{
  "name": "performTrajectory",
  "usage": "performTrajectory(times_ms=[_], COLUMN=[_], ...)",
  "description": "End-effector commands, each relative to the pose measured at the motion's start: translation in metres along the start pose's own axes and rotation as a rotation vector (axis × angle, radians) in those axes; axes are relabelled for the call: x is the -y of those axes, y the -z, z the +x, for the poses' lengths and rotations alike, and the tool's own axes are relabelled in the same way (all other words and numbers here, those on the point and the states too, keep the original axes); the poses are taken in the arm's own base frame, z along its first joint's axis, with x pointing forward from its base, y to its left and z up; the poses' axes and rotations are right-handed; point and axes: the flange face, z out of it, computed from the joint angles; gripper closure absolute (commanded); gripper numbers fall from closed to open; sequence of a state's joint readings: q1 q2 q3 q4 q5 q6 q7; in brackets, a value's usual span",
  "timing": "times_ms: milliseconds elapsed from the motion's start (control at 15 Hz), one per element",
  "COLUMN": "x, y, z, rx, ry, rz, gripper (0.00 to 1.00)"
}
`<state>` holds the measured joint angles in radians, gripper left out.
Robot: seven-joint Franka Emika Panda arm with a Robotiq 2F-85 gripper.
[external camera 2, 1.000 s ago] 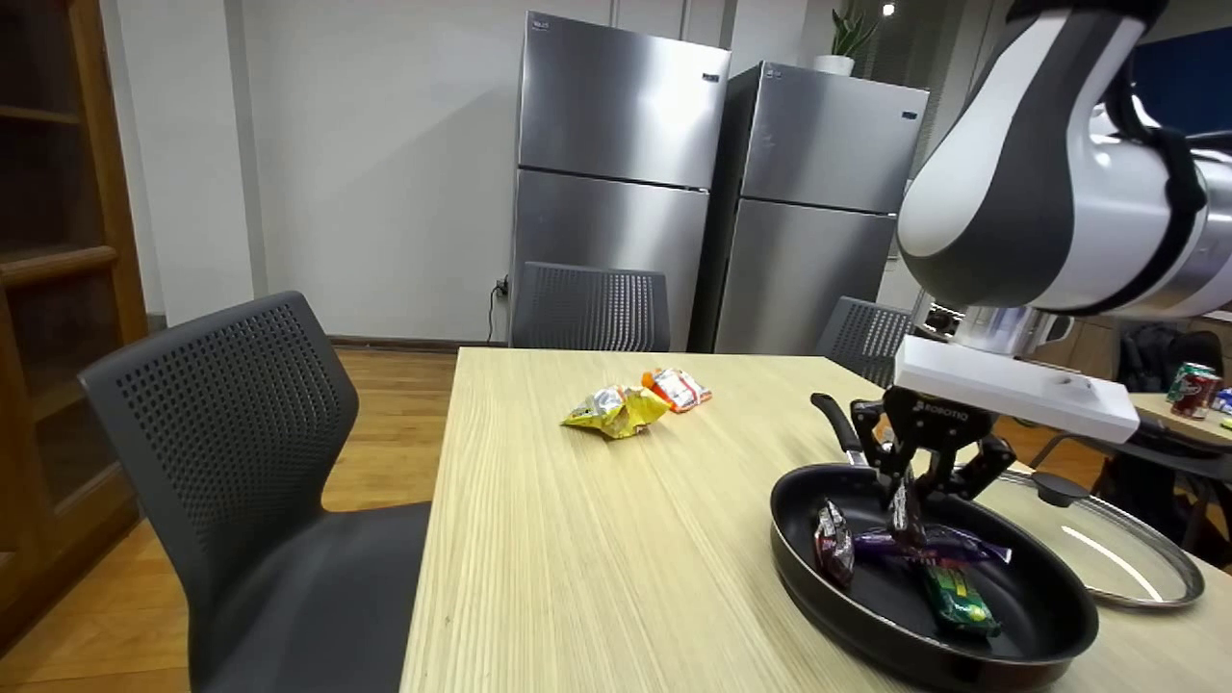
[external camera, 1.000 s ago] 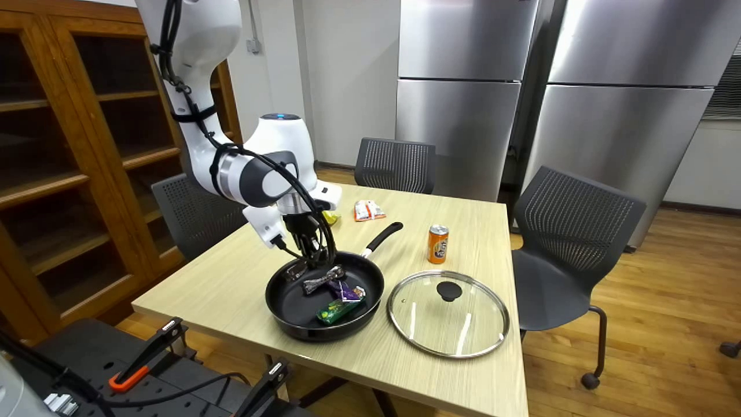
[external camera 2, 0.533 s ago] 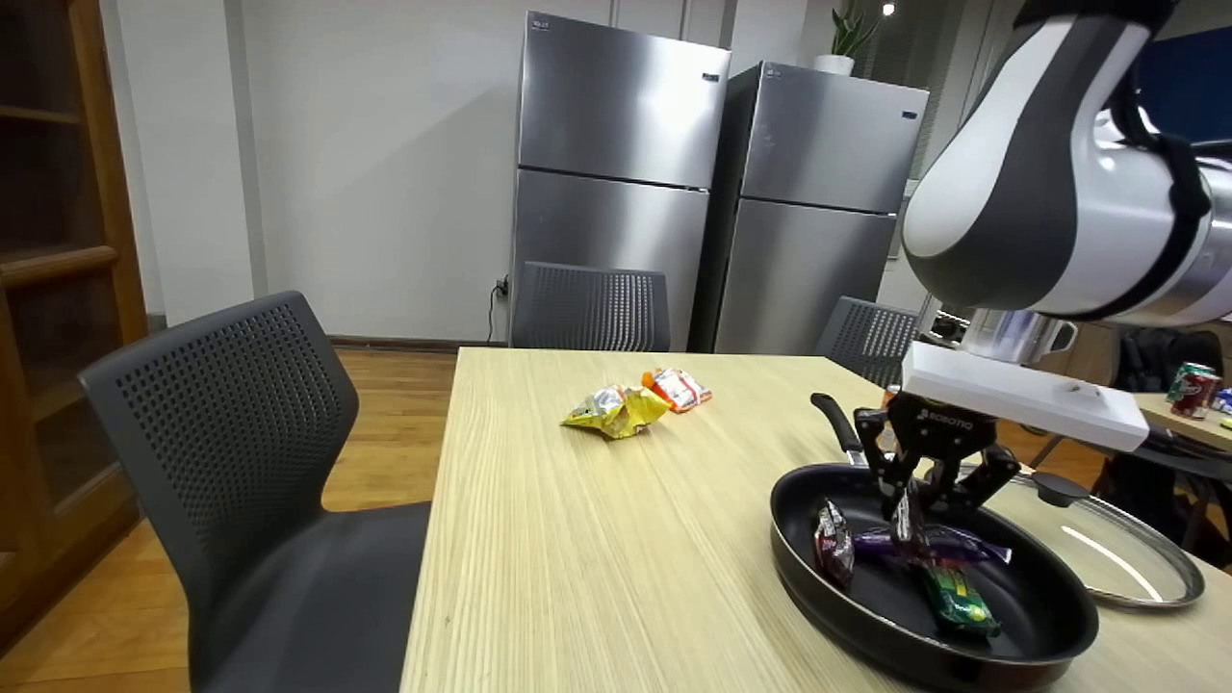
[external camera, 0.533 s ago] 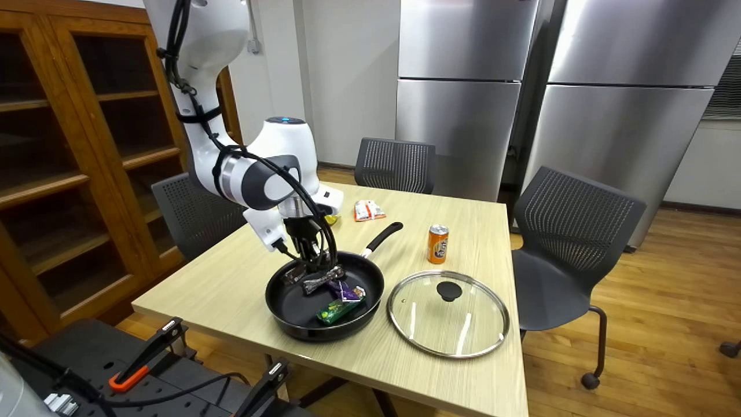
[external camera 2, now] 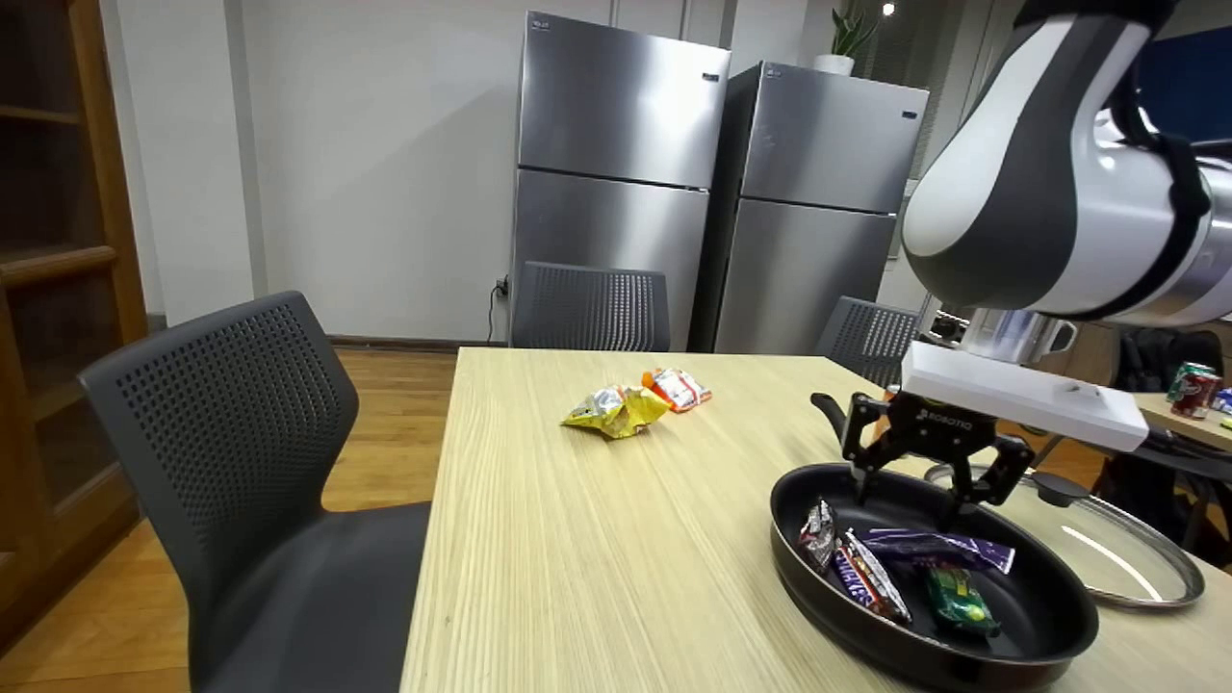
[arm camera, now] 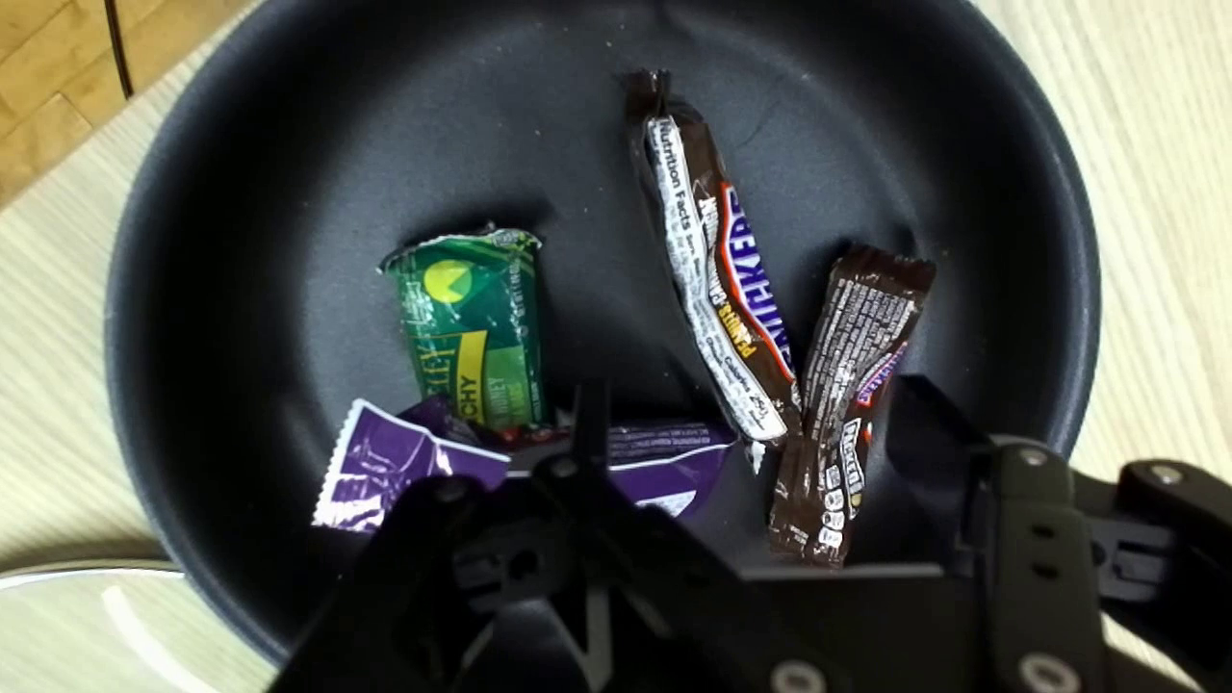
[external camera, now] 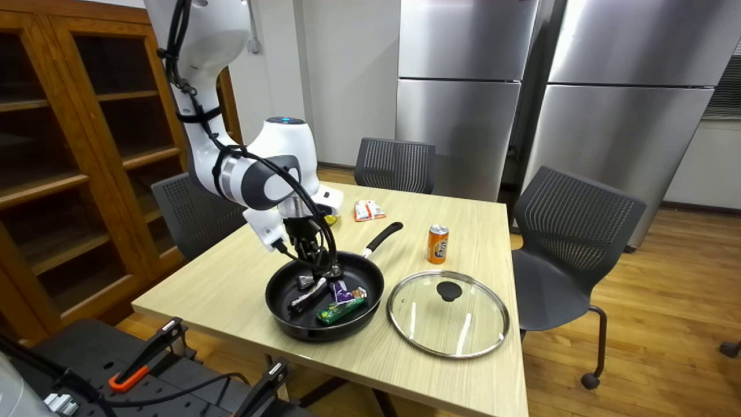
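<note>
The arm (external camera: 283, 143) is rounded and white with dark grey panels (external camera: 259, 184), black cables (external camera: 177, 28) and straps (external camera: 200, 116); the black tool (external camera 2: 905, 505) has silver screws (arm camera: 1051, 674) and reads "ROBOTIQ".

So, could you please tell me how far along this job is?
Done: two brown bars, a green bar and a purple wrapper lie in the pan. In hand: nothing; the gripper hangs open over the pan. Possibly left: the yellow packet, the white packet and the lid, all outside the pan.
</note>
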<state>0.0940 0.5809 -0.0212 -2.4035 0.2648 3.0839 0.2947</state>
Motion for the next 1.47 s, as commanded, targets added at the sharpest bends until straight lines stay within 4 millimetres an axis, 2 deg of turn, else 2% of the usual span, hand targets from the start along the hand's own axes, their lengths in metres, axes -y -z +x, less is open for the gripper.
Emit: performTrajectory(times_ms=[0, 533, 600, 1400], x=[0.003, -0.005, -0.001, -0.007], y=[0.008, 0.020, 0.007, 0.014], z=[0.003, 0.015, 0.009, 0.017], rx=[0.007, -0.001, -0.016, -0.025], ry=[0.022, 0.002, -0.011, -0.031], rz=[0.016, 0.021, 0.009, 0.005], gripper=[0.00, 0.00, 0.00, 0.00])
